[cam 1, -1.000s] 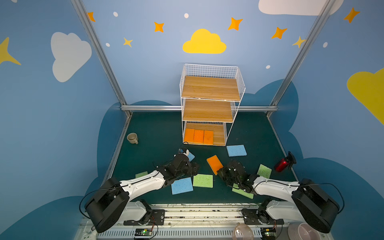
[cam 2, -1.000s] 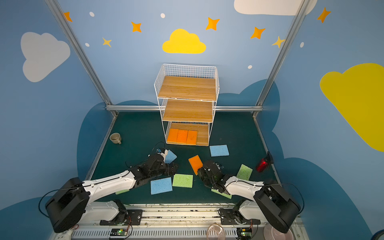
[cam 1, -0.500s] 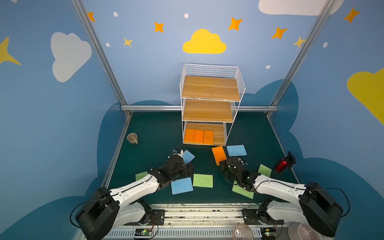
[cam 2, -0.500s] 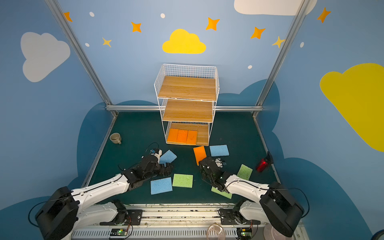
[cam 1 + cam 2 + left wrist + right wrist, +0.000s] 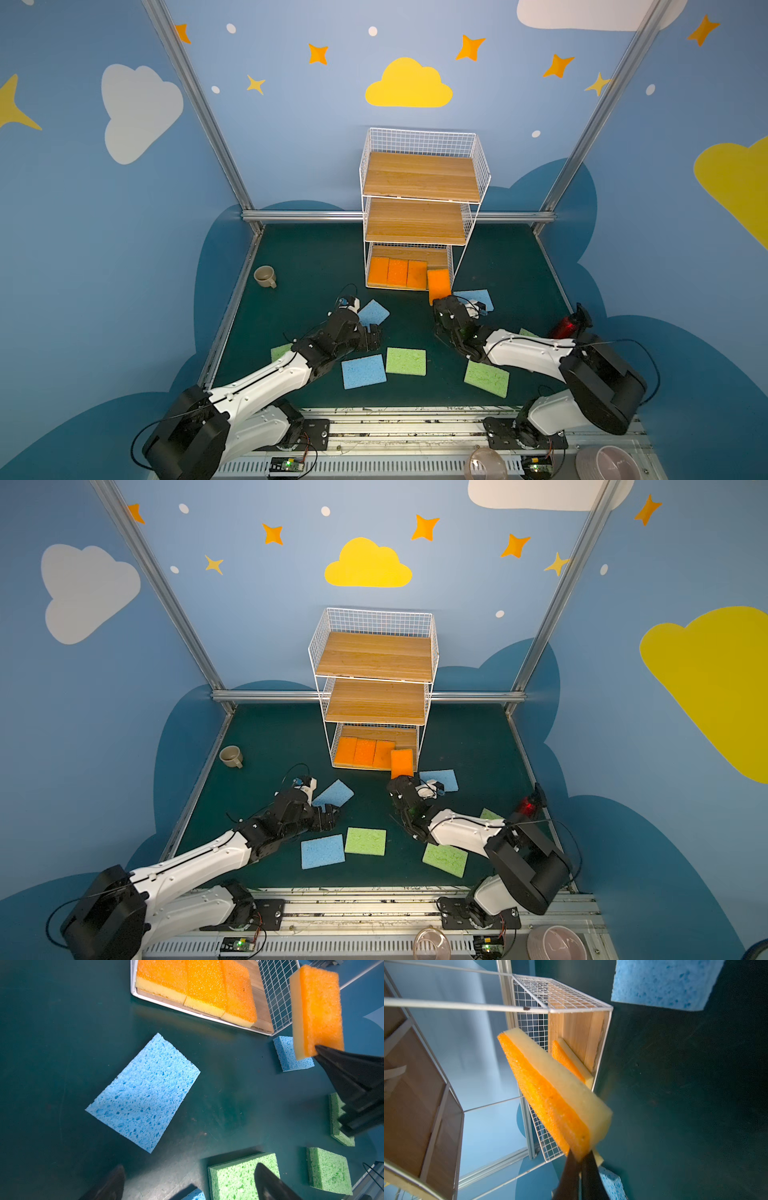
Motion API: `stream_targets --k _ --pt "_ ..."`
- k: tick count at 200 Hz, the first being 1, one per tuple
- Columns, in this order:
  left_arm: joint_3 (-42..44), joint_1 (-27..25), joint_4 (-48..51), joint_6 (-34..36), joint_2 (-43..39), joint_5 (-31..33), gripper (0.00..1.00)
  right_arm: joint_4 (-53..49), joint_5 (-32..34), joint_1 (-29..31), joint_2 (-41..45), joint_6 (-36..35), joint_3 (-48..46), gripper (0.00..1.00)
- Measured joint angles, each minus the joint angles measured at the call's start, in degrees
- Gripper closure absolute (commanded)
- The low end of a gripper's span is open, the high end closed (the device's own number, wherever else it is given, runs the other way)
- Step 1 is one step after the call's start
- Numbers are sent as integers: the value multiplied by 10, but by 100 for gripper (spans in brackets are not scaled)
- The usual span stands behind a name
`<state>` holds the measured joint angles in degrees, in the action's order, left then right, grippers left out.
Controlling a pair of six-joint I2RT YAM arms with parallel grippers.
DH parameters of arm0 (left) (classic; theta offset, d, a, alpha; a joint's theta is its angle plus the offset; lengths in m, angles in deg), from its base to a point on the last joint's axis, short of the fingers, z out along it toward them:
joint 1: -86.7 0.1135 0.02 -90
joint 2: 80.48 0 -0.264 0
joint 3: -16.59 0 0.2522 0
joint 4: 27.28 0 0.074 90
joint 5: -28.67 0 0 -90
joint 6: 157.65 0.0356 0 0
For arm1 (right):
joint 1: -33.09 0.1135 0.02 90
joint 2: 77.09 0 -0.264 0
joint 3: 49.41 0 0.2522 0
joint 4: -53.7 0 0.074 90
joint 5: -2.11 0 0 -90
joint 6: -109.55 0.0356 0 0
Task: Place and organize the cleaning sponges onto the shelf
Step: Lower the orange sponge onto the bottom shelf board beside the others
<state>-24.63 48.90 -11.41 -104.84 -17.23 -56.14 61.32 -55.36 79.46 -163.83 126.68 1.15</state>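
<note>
Left wrist view: right tool (image 5: 580, 1156) pinches orange sponge (image 5: 550, 1095) beside shelf (image 5: 558, 999); left tool (image 5: 190, 1165) gapes wide near blue sponge (image 5: 143, 1093).

Orange sponge held at the shelf's bottom corner

The right gripper (image 5: 401, 780) pinches one orange sponge (image 5: 402, 761) by its near end and holds it tilted at the front right corner of the white wire shelf (image 5: 376, 623). Three more orange sponges (image 5: 365, 752) lie side by side on the bottom board. The left gripper (image 5: 329, 816) hangs with its jaws wide apart, just beside a blue sponge (image 5: 332, 793). A second blue sponge (image 5: 440, 780) lies by the right gripper. A third blue sponge (image 5: 322, 851) lies next to a green sponge (image 5: 365, 840) on the dark floor (image 5: 282, 737). A small cup (image 5: 231, 756) stands near the left wall.
</note>
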Motion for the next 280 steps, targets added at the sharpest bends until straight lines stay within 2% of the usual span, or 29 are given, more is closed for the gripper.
stream_targets --k 47,121,280 --pt "1 2 2 1 0 -9 4 54 5 -28 -68 7 38 100" --pt "24 17 -2 4 1 -16 4 138 -37 -69 -161 6 70 100" --pt "24 28 -25 8 16 -31 3 163 -80 -109 -224 6 95 100"
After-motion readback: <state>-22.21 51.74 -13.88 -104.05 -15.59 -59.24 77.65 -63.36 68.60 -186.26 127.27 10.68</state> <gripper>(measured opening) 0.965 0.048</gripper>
